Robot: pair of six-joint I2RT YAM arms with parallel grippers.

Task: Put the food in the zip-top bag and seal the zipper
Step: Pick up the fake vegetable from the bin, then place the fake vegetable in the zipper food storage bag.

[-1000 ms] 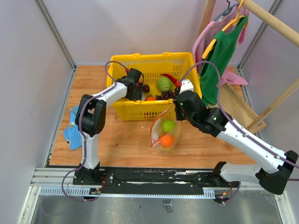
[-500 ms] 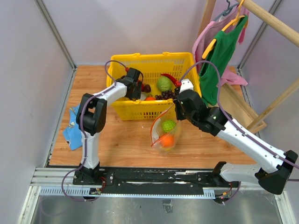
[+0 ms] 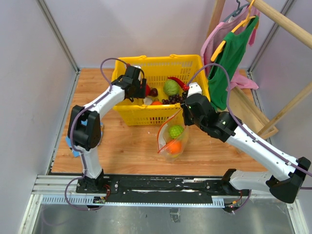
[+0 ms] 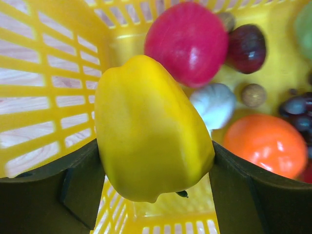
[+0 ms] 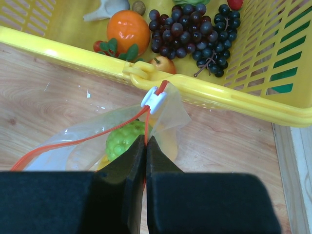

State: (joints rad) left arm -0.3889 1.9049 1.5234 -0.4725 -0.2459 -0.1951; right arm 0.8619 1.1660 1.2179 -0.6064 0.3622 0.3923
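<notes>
My left gripper (image 4: 155, 163) is shut on a yellow bell pepper (image 4: 146, 122), held above the floor of the yellow basket (image 4: 39, 97); in the top view this gripper (image 3: 135, 84) hangs over the basket's left part. My right gripper (image 5: 146, 142) is shut on the zip-top bag's (image 5: 58, 146) red-orange zipper (image 5: 97, 137), just below its white end piece (image 5: 154, 99). The bag (image 3: 173, 139) hangs open in front of the basket, with a green piece (image 3: 175, 130) and an orange (image 3: 174, 146) inside.
The basket (image 3: 146, 117) holds a red round fruit (image 4: 190, 41), an orange (image 4: 268, 144), garlic (image 4: 214, 105) and dark grapes (image 5: 192, 29). A blue cloth (image 3: 71, 145) lies at the left. Clothes on hangers (image 3: 229, 58) and a wooden rack stand at the right.
The left arm has risen inside the basket, lifting the yellow bell pepper. The right gripper and the bag have stayed put.
</notes>
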